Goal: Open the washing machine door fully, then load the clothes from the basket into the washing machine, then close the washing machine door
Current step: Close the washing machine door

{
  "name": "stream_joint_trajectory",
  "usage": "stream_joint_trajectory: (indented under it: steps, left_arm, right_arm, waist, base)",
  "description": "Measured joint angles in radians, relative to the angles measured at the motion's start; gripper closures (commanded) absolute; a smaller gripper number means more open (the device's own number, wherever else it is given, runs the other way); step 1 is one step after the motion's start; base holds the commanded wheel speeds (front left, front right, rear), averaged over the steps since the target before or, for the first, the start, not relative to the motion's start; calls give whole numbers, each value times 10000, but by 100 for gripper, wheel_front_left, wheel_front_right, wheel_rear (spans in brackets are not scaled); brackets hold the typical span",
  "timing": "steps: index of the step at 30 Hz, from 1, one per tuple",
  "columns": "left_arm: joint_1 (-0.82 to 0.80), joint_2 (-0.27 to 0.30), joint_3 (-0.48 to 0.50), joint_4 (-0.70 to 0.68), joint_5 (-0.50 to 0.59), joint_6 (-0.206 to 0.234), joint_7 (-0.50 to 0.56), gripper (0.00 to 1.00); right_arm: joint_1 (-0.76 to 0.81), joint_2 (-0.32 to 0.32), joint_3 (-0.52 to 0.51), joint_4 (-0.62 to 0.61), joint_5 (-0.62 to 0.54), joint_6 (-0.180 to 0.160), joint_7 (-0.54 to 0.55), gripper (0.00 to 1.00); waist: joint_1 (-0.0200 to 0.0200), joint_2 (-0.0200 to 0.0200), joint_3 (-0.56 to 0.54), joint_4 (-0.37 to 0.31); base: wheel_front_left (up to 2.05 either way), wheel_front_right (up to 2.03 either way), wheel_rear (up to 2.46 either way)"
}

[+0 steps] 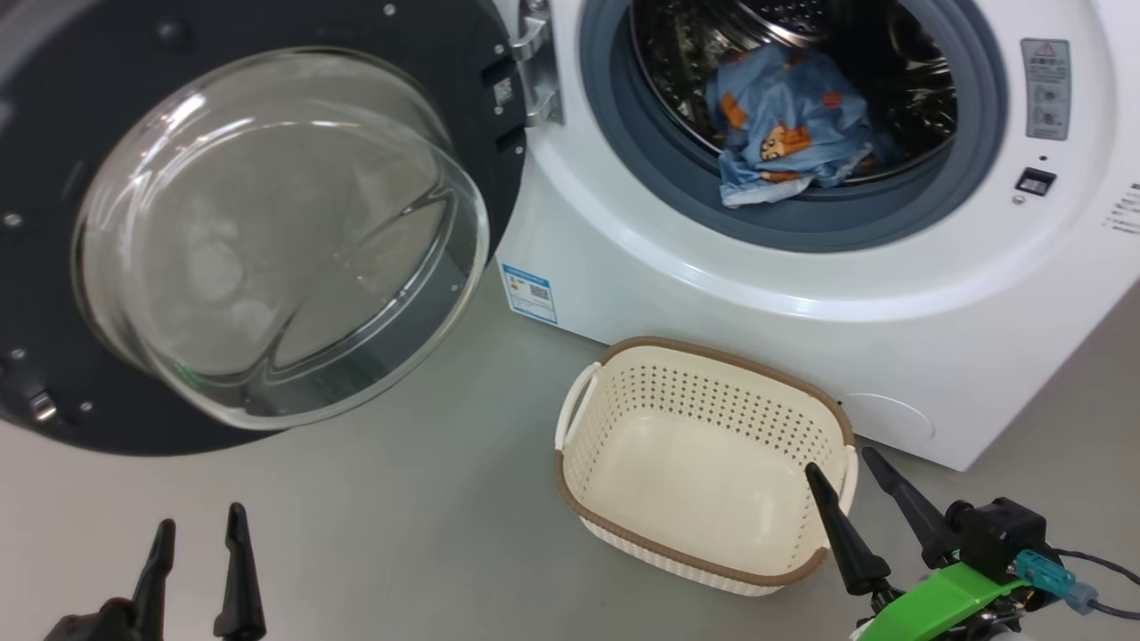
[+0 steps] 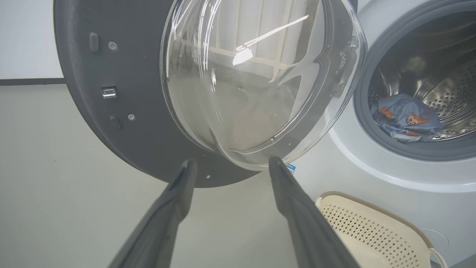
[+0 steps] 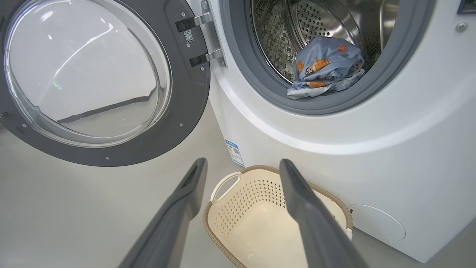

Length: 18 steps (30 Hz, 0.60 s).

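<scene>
Head view: the large round washing machine door [image 1: 276, 231], a wide black ring around a bulging clear glass bowl, stands swung wide on its metal hinge [image 1: 534, 76] at the left of the big white front-loading washing machine [image 1: 712, 285]. Inside the shiny perforated steel drum [image 1: 922, 98], behind the smooth grey rubber gasket [image 1: 641, 174], lie the clothes [image 1: 788, 125], soft crumpled blue fabric with small orange cartoon prints. The small cream perforated plastic basket [image 1: 704, 401], with its brown woven-look rim, stands empty on the smooth grey floor [image 1: 401, 516] just before the machine. The right gripper [image 1: 842, 460] hangs by the basket's near right corner, its two long dark tapered fingers spread wide, holding nothing. The left gripper [image 1: 200, 521] sits low below the door, fingers likewise apart and bare.
</scene>
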Motion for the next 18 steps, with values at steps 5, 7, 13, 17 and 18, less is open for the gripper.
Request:
stream_joint_trajectory:
  steps: [5, 7, 13, 17, 18]
  left_arm:
    - [28, 2, -42, -63, -71, 88, 0, 0]
    - [50, 2, -46, -79, -140, 161, 0, 0]
    - [191, 2, -46, -142, -153, 163, 0, 0]
    - [181, 0, 36, -479, -364, 77, 0, 51]
    - [160, -4, 132, -623, -502, 6, 2, 72]
  right_arm:
    - [-84, -52, 67, 36, 54, 0, 0, 0]
    - [-84, -63, 82, 44, 56, 0, 0, 0]
    - [-84, -63, 132, 63, 79, 0, 0, 0]
    - [-84, -63, 144, 63, 84, 0, 0, 0]
    - [-84, -61, 144, 63, 84, 0, 0, 0]
  waist:
    - [-1, 0, -19, 245]
    - [-1, 0, -43, 298]
    - [-1, 0, -104, 350]
    - [0, 0, -77, 340]
    - [-1, 0, -58, 335]
  base:
    - [0, 0, 0]
    - [0, 0, 0]
    - [0, 0, 0]
    - [0, 0, 0]
    - [0, 0, 0]
